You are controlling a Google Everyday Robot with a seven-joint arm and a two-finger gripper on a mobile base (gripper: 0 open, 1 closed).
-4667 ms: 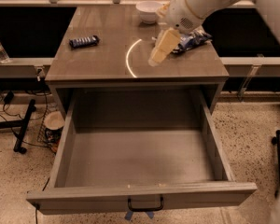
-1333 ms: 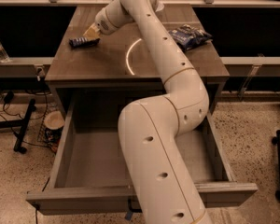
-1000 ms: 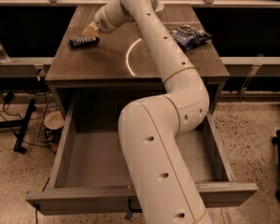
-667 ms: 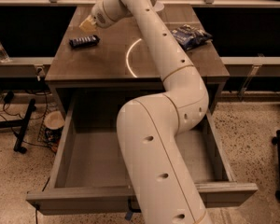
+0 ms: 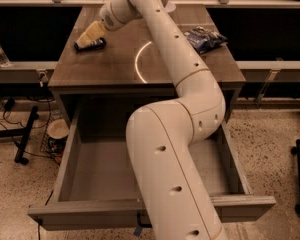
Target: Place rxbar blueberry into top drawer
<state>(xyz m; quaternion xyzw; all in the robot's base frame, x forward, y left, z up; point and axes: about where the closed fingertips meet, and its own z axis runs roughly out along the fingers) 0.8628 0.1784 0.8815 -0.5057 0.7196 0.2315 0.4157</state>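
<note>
On the cabinet top (image 5: 115,71), the rxbar blueberry (image 5: 93,45) lies just beneath the claw (image 5: 88,34).

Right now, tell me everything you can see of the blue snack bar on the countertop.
The bar is small, flat and rectangular, in a dark blue wrapper; any print is too small to read. It lies flat on the brown countertop near the middle of its left edge, long side running roughly left to right. The gripper sits right above its left end, hiding part of it; contact can't be confirmed.
</note>
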